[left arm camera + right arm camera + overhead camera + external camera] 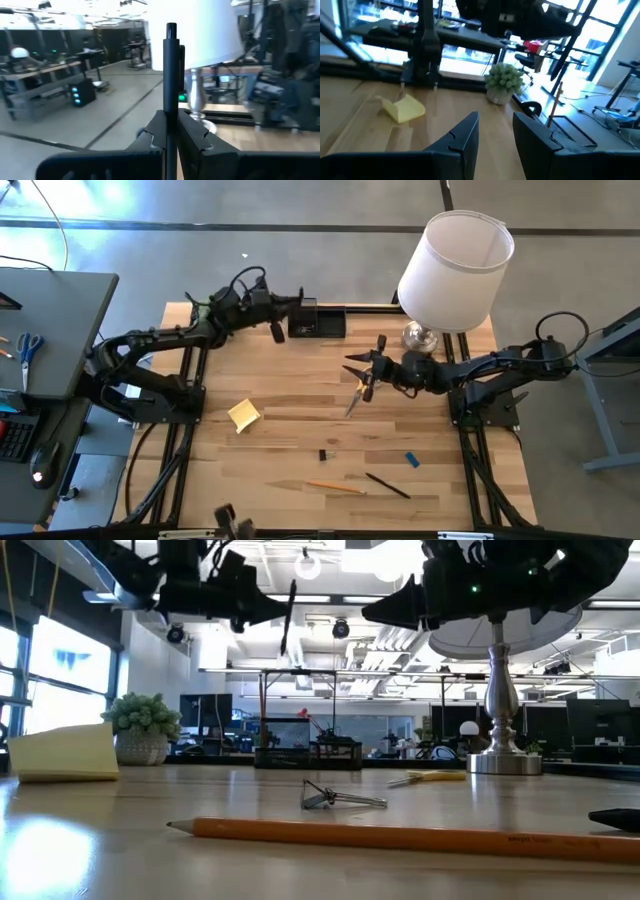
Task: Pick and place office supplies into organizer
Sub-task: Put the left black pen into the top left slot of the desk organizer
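From above we see a pale wooden table (300,430) on a grey floor, with a white-shaded lamp (455,270) at its far right and the black organizer (316,320) at the far edge. The left gripper (277,330) hangs just beside the organizer, clamped on a black pen (277,331); the right gripper (368,370) hovers with parted, empty jaws over the yellow-handled scissors (356,395). Scattered nearer are a yellow sticky-note pad (244,415), a black clip (325,454), a blue block (411,459), an orange pencil (335,487) and a second black pen (387,485). At table height, we find the pencil (400,836) lying across the foreground, a clip (335,798) behind it, the pad (65,752) and a small green plant (143,725) at left, and a large open workshop beyond. Through the left wrist camera, the held pen (170,85) stands upright between the closed fingers (152,132). The right wrist camera shows parted fingers (462,135), the crumpled pad (405,109) and the plant (504,82).
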Controlling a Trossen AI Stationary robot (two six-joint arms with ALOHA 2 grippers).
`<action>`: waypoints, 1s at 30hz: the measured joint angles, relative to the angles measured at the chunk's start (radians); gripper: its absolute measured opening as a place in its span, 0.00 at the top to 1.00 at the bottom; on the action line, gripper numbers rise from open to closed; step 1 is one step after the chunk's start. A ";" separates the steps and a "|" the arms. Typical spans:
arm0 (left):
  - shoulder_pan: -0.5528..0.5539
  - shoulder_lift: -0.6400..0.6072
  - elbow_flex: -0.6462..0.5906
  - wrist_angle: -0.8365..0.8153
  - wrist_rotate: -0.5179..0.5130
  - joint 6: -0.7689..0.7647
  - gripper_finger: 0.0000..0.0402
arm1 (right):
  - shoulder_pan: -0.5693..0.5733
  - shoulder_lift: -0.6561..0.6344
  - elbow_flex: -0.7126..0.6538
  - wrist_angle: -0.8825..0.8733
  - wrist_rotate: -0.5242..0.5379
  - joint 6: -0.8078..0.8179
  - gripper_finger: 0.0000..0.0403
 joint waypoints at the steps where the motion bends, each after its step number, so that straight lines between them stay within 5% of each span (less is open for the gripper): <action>1: 0.019 0.000 -0.003 0.016 0.002 0.001 0.99 | 0.000 0.000 0.000 0.010 0.010 0.004 0.72; 6: 0.106 0.035 -0.003 0.081 0.019 0.016 0.99 | 0.000 0.000 0.000 0.019 0.015 0.056 0.72; 12: 0.206 0.148 -0.004 0.187 0.154 0.041 0.99 | 0.002 0.001 0.000 0.013 0.015 0.107 0.72; 20: 0.313 0.310 -0.003 0.504 0.251 -0.085 0.99 | 0.038 0.001 0.000 -0.028 0.080 0.134 0.72; 30: 0.321 0.455 -0.003 0.519 0.252 -0.082 0.99 | 0.047 0.002 0.000 -0.034 0.116 0.135 0.72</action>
